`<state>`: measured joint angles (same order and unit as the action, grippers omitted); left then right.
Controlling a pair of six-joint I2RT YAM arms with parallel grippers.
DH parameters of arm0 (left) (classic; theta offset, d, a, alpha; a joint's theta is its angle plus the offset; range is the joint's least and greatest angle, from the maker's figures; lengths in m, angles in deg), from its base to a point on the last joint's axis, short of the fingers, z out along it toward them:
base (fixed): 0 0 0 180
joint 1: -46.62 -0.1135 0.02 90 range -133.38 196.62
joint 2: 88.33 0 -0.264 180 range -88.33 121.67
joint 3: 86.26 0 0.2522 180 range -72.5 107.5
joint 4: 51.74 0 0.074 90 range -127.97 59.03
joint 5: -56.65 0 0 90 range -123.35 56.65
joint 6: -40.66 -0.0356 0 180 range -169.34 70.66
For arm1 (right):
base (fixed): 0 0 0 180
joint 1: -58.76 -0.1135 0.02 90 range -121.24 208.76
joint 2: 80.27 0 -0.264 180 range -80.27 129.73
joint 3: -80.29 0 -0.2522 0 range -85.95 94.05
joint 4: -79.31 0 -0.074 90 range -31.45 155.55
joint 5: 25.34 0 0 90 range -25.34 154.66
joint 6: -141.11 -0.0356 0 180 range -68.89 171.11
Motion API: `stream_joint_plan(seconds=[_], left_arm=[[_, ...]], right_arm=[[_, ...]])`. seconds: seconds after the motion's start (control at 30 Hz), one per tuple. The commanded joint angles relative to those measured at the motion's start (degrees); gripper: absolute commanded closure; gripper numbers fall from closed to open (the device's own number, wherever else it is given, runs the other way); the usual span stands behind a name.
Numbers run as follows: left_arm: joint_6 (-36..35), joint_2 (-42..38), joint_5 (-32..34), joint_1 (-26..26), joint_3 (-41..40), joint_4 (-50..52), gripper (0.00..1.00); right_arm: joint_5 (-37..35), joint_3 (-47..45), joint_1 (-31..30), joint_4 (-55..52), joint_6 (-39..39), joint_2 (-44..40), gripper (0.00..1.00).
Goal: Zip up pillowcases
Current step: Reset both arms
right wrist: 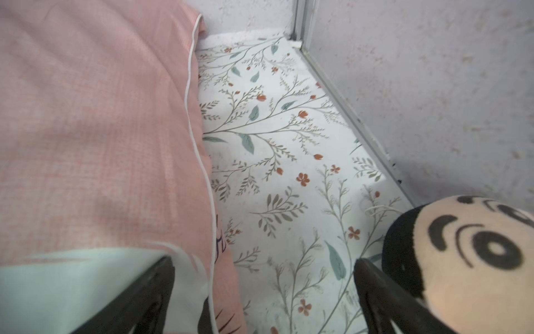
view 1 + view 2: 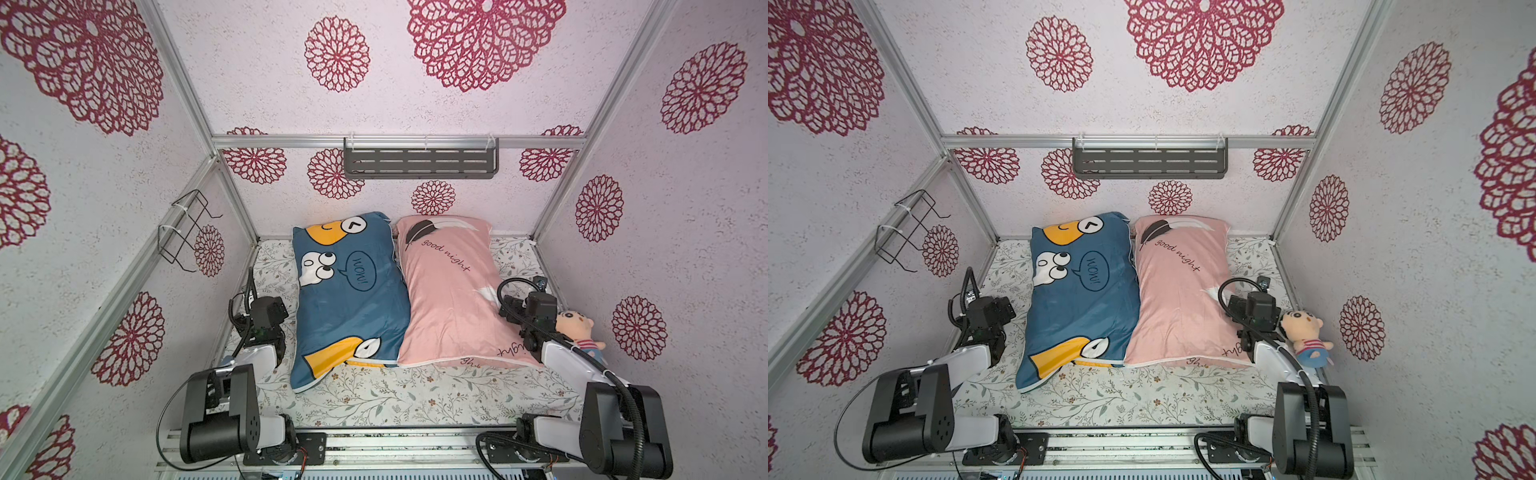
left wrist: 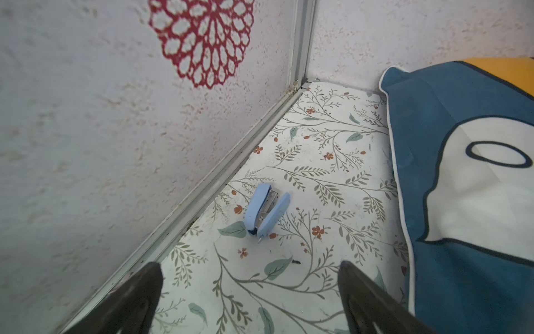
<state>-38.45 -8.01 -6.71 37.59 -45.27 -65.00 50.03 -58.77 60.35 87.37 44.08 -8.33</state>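
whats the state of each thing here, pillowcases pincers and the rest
blue pillowcase: stuffed, lying flat, zip not visible
pink pillowcase: stuffed, flat, touching the blue one
left pincer: open, holding nothing
right pincer: open, holding nothing
stapler: on the floral sheet, hinged open
plush doll: lying face up beside the right pincer

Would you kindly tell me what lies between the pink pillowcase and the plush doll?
The right gripper, jaws open, hangs over the gap between the pink pillowcase and the plush doll. Beneath it is bare floral sheet, as the right wrist view shows.
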Motion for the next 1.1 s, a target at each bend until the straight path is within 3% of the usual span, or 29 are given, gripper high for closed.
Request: stream_joint_plan(seconds=[0.0, 0.13, 0.3, 0.5, 0.57, 0.73, 0.77, 0.83, 1.07], left_arm=[[-2.4, 0.3, -3.5, -0.3, 1.7, -4.3, 0.02], [-2.6, -2.0, -6.4, -0.3, -1.1, -6.8, 0.02], [-0.3, -3.6, -12.3, 0.0, -3.9, -11.3, 0.02], [-1.5, 5.1, -12.9, 1.5, -0.7, -16.4, 0.02], [-2.2, 6.6, -12.4, 2.3, 1.1, -14.0, 0.02], [-2.7, 7.2, -12.7, 2.8, -1.3, -18.4, 0.02], [-2.5, 7.7, -12.9, 2.8, -2.0, -19.8, 0.02], [-3.4, 9.0, -12.2, 3.1, -2.8, -23.3, 0.02], [-3.3, 8.8, -12.0, 3.1, -2.7, -22.5, 0.02]], right_arm=[[-5.7, -7.2, -0.5, 23.8, 6.5, 1.9, 0.01], [-7.1, -10.1, -1.9, 31.6, 8.0, 6.3, 0.01], [-8.3, -13.4, -3.3, 35.4, 9.2, 4.1, 0.01], [-6.7, -16.6, -5.4, 41.0, 7.5, 2.8, 0.01], [-5.7, -16.1, -5.3, 41.3, 6.8, 3.8, 0.01], [-4.6, -17.2, -6.3, 58.6, 7.7, 17.8, 0.01], [-4.8, -16.2, -6.4, 52.3, 6.7, 15.3, 0.01], [-7.0, -17.8, -6.5, 59.4, 7.0, 17.6, 0.01], [-7.5, -15.4, -5.8, 51.9, 5.1, 15.9, 0.01]])
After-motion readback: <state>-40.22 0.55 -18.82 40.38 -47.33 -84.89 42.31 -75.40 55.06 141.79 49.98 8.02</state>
